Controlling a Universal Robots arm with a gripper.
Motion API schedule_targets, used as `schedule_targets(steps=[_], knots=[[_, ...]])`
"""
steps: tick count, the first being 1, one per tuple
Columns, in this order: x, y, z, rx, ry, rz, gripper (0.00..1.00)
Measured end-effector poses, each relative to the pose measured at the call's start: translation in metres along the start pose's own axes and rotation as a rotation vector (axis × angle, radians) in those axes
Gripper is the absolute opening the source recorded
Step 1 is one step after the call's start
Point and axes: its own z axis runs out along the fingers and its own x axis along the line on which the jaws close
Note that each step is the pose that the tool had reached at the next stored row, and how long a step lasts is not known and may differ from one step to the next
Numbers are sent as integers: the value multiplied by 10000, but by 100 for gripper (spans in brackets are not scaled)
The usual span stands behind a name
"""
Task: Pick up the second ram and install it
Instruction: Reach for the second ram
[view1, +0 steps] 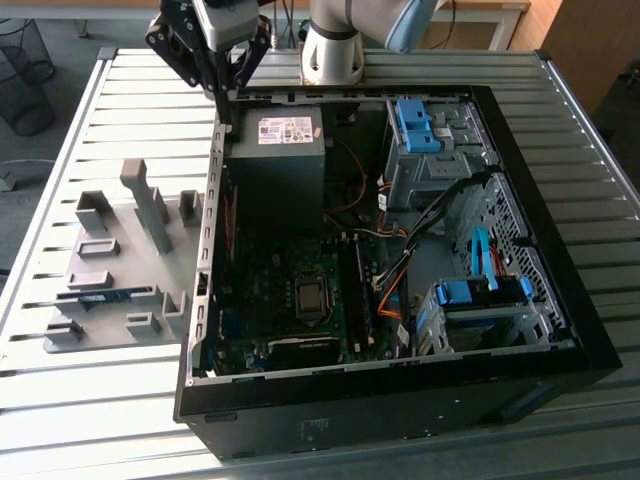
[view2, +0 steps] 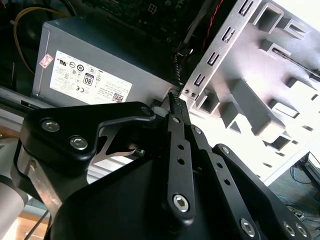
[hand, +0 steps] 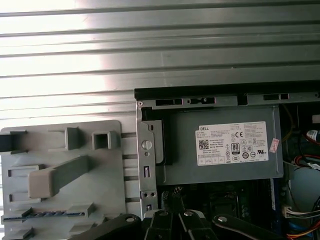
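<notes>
The second ram (view1: 105, 295) is a slim blue stick lying in a slot of the grey holder tray (view1: 120, 250), on the exterior view's left of the open computer case (view1: 400, 400). In the first wrist view the ram (hand: 47, 213) lies low in the tray (hand: 60, 150). My gripper (view1: 226, 115) hangs over the case's far corner by the power supply (view1: 278, 150), well away from the ram. Its fingers (hand: 162, 221) stand together, shut on nothing, with the tips (view2: 176, 102) over the case's edge.
The case holds the motherboard (view1: 290, 300), long memory slots (view1: 357, 290), orange cables (view1: 385, 290) and blue drive brackets (view1: 420, 125). The holder tray has upright grey posts (view1: 150, 205). Everything rests on a slatted metal table (view1: 100, 400).
</notes>
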Motion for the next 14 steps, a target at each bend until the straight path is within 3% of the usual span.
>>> schedule_targets(steps=[14], knots=[[74, -6, 13, 0, 3, 1, 11]])
